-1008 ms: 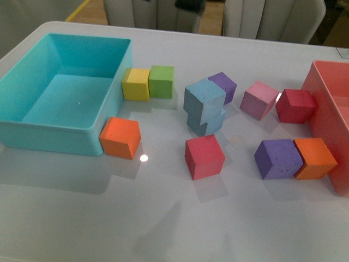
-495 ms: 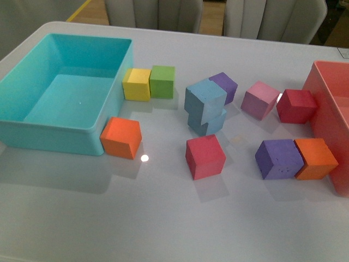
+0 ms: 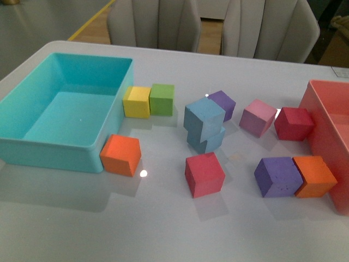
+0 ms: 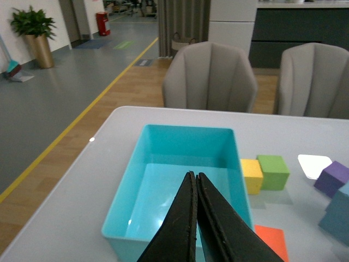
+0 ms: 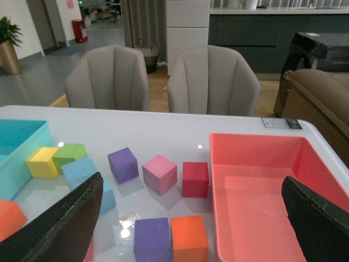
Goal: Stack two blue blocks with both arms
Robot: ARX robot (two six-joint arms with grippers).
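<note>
The two blue blocks stand in the middle of the table, the upper one [image 3: 204, 114] resting slightly askew on the lower one [image 3: 208, 140]. Neither arm shows in the front view. My left gripper [image 4: 193, 176] is shut with nothing in it and hangs above the turquoise bin [image 4: 163, 143]; one blue block [image 4: 339, 214] shows at that picture's edge. My right gripper [image 5: 192, 181] is wide open and holds nothing. It hangs over the right part of the table, with the blue stack [image 5: 83, 171] beside one of its fingers [image 5: 73, 221].
The turquoise bin [image 3: 19, 143] fills the left side and a pink-red tray [image 3: 327, 136] the right. Around the stack lie yellow [image 3: 137, 101], green [image 3: 162, 99], orange [image 3: 120, 155], red [image 3: 204, 174], purple [image 3: 222, 104] and pink [image 3: 258, 117] cubes. Two chairs stand behind the table.
The cubes have not moved. The front view now shows more of the chairs behind the table, and the dark shape at its top edge two seconds ago is gone.
</note>
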